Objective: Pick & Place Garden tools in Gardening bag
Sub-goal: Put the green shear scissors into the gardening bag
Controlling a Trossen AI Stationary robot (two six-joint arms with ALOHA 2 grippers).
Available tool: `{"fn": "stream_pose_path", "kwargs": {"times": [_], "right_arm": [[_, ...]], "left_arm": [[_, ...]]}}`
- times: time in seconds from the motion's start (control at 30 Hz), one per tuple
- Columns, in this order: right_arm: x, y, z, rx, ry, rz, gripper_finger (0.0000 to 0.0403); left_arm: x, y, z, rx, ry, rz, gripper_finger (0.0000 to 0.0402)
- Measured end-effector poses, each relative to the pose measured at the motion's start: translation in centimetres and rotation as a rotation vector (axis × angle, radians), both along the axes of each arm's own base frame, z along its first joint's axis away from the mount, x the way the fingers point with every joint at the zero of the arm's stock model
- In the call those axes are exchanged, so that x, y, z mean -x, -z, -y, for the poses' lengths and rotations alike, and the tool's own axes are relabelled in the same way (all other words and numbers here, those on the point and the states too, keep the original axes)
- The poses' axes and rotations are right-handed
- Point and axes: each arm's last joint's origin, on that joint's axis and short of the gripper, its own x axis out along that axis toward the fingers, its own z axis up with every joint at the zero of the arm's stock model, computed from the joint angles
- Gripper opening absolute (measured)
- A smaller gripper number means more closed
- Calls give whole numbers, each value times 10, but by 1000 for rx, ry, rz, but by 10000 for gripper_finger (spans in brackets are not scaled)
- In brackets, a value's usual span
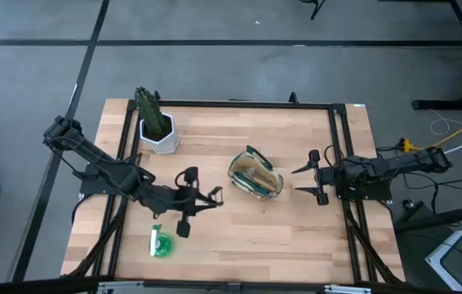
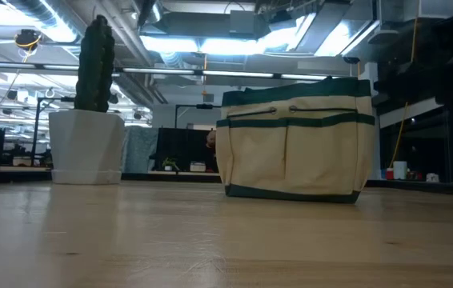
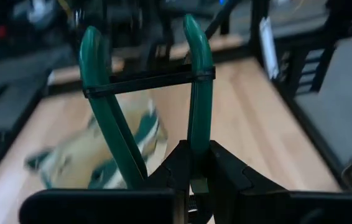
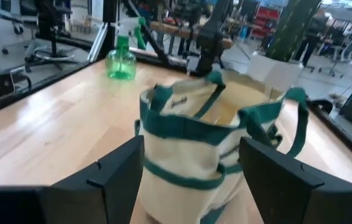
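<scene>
Left hand (image 1: 206, 198) grips green-handled shears (image 3: 145, 99) mid-surface; right hand (image 1: 313, 175) open beside bag (image 1: 255, 177); green bottle (image 1: 160, 243) remains near front edge.

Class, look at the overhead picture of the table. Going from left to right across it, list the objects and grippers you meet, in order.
Potted plant → green spray bottle → left gripper, holding a green-handled tool → gardening bag → right gripper, open.

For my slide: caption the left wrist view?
Left gripper shut on green-handled pruning shears, tan fabric gardening bag beyond.
</scene>
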Motion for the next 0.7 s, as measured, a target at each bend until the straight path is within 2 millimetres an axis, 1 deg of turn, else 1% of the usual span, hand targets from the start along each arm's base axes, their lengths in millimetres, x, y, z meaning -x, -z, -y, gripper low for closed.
{"fn": "stream_pose_path", "kwargs": {"times": [0.17, 0.27, 0.37, 0.47, 0.6, 0.7], "right_arm": [[1, 4, 0, -1, -1, -39, 265], [1, 5, 0, 1, -1, -50, 265], [1, 5, 0, 1, -1, -52, 265], [1, 5, 0, 1, -1, -53, 265], [1, 5, 0, -1, -1, -53, 265], [1, 5, 0, -1, -1, -53, 265]], "left_arm": [[-5, -13, 0, 4, 22, 131, 25], [-9, -20, -4, 31, -24, 202, 24], [-11, -25, -10, 40, -137, 257, 24], [-12, -26, -19, 34, -301, 279, 24], [-11, -19, -28, 1, -483, 247, 24], [-10, -10, -34, 35, -541, 194, 24]]}}
